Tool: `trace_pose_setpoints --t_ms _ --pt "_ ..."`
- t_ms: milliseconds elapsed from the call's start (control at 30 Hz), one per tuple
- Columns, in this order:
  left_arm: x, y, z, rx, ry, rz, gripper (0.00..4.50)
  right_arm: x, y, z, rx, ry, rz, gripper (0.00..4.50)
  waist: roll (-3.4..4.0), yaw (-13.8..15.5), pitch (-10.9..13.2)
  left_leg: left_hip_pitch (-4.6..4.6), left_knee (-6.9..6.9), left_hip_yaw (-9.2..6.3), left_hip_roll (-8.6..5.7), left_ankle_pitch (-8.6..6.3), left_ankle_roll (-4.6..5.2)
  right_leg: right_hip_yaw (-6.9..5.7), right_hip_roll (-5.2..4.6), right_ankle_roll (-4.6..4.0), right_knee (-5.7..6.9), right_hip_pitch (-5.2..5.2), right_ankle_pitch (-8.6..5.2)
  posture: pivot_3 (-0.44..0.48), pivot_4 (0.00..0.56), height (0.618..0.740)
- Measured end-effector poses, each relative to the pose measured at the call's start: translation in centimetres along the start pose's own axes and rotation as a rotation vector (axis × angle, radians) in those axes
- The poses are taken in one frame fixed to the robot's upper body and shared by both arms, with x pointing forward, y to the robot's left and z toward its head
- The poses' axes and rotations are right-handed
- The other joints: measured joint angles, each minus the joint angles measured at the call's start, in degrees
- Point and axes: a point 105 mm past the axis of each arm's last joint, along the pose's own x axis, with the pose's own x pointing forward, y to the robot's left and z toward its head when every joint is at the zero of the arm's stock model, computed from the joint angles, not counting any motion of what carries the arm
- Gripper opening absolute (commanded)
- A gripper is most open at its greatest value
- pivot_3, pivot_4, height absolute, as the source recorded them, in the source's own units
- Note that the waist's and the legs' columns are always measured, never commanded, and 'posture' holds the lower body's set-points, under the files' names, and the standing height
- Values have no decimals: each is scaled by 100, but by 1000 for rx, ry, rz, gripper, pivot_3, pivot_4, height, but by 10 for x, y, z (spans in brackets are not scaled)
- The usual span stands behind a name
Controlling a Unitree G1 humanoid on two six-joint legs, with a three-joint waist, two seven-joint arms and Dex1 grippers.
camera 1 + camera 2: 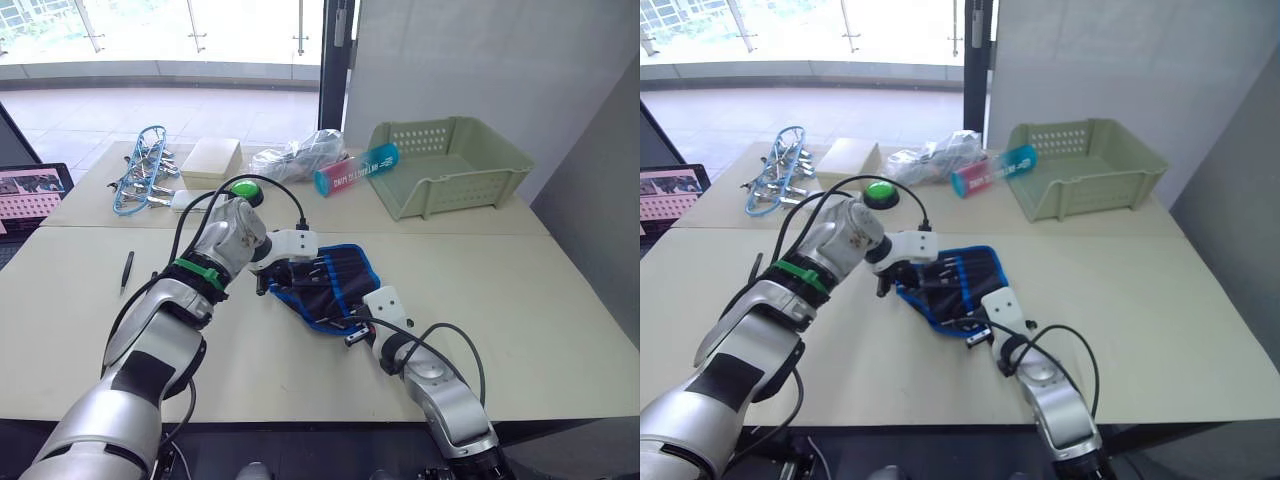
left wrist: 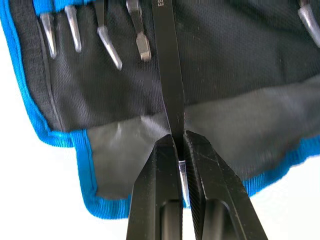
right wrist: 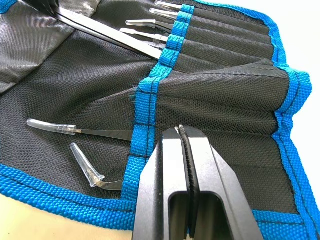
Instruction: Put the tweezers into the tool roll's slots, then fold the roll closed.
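1. Right hand [image 1: 352, 333], nearest the camera, sits at the roll's [image 1: 335, 280] 5 o'clock edge with its fingers narrowed to a sliver. It appears to pinch the blue-edged pocket fabric, probably to steady the roll.
2. Left hand [image 2: 178, 150] is clamped on one tweezer [image 2: 167, 60], gripping its capped tip end so the blunt end leads.
3. That tweezer's long axis runs straight out from the fingers, pointing away across the open roll toward the slots [image 3: 175, 35].
4. Several tweezers already sit in slots, capped tips sticking out.
5. Roll lies open and flat at mid-surface [image 1: 560, 300]; its long axis runs roughly 10 to 4 o'clock.
6. One loose tweezer [image 1: 127, 270] lies near 9 o'clock, well apart, so folding looks premature.
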Motion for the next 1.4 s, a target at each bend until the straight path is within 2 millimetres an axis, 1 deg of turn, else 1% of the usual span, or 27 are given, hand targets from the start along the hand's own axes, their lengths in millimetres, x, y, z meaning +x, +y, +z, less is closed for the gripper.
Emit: trace_pose_setpoints --t_ms 67,267,400,567,800,967,1167,1300,1400 --pt "6 -1 10 14 -17 1 30 0 0 0 3 -1 -2 0 -1 -5 -1 0 0 0 0 0 0 0 0 0 -1 0 0 0 150 716" --pt "24 -4 29 12 -54 0 30 -2 1 -1 6 -1 -7 0 -1 2 -1 0 1 0 0 0 0 0 0 0 -1 0 0 0 150 716" --pt "34 -3 32 -31 -69 20 30 -2 0 -1 7 1 -13 0 -2 16 -3 1 3 -1 -1 -1 2 -1 0 0 -1 3 0 0 150 716" --pt "40 0 34 -85 -105 40 30 -4 0 -3 11 11 -24 0 2 58 -12 12 11 -3 -1 -15 27 -1 0 1 -14 16 0 0 150 716" --pt "47 0 40 -112 -146 56 30 -6 -3 -7 15 18 -42 0 2 134 -15 33 14 -7 -3 -18 32 -1 0 1 -20 46 0 0 150 716" --pt "49 -1 45 -110 -158 57 30 -7 -5 -7 14 20 -49 0 2 153 -15 34 15 -12 -5 -20 36 -2 0 2 -25 58 -1 0 150 716" --pt "49 0 44 -139 -161 62 30 -7 -6 -7 13 20 -55 0 2 152 -15 34 16 -15 -6 -21 36 -3 0 3 -24 59 -1 0 150 716" --pt "43 4 35 -175 -144 80 30 -6 -4 -6 20 17 -54 0 2 119 -14 32 16 -15 -6 -21 36 -2 0 4 -24 54 -1 0 150 716" --pt "33 9 26 -197 -127 101 30 -6 -3 -6 22 16 -49 0 4 67 -13 31 13 -16 -6 -20 35 -2 0 4 -21 50 -1 0 150 716"
